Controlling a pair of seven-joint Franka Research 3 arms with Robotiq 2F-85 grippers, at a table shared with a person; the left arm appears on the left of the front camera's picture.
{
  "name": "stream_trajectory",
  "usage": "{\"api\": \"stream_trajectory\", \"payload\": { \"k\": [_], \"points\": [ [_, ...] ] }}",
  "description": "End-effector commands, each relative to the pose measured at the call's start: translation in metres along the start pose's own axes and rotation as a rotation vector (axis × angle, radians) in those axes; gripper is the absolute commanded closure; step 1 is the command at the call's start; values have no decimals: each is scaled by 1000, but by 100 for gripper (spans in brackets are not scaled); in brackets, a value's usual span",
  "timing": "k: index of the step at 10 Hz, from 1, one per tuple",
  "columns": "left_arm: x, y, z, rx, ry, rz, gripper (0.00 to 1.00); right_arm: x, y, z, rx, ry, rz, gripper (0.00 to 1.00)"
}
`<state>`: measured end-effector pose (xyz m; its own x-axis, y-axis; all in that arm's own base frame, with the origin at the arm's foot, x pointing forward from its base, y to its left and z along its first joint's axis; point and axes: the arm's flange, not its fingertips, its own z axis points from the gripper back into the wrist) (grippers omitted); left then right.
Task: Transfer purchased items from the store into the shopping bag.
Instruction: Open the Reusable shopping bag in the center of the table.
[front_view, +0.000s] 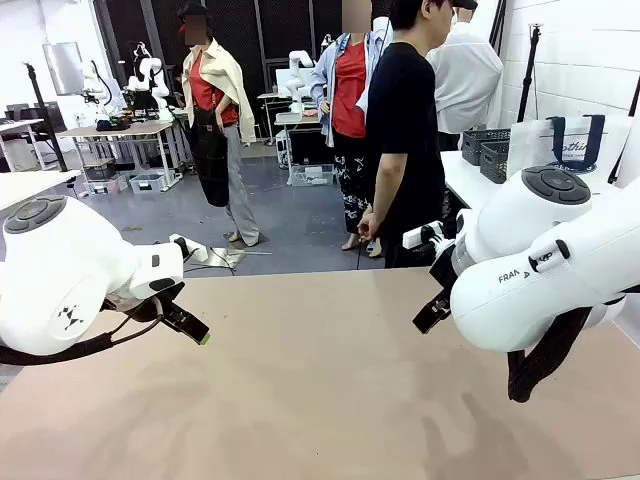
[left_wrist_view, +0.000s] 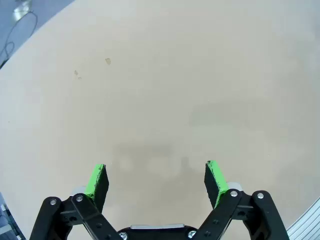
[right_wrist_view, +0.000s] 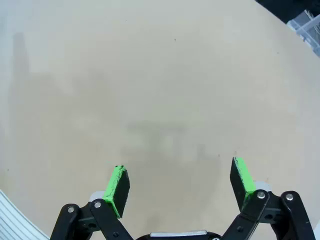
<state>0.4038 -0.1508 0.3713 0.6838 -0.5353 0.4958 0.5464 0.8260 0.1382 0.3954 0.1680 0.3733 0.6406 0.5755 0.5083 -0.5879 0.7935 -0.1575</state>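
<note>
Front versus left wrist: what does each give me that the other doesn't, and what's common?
Front: the right gripper, a person standing at the far edge, and the shopping bag beside dark baskets on a side table to the right.
Left wrist: a look down the left gripper, jaws wide open with nothing between the green pads, plus small marks on the tabletop.
Both: the tan table and the left gripper above it.

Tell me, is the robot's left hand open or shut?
Open: the left hand holds its green pads wide apart above the table, nothing between them.
</note>
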Motion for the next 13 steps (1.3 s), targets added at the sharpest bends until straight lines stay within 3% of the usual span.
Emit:
{"api": "stream_trajectory", "payload": {
  "k": [1, 13],
  "points": [
    [0, 0, 0, 0, 0, 0, 0, 0, 0, 0, 0, 0, 0, 0],
    [0, 0, 0, 0, 0, 0, 0, 0, 0, 0, 0, 0, 0, 0]
  ]
}}
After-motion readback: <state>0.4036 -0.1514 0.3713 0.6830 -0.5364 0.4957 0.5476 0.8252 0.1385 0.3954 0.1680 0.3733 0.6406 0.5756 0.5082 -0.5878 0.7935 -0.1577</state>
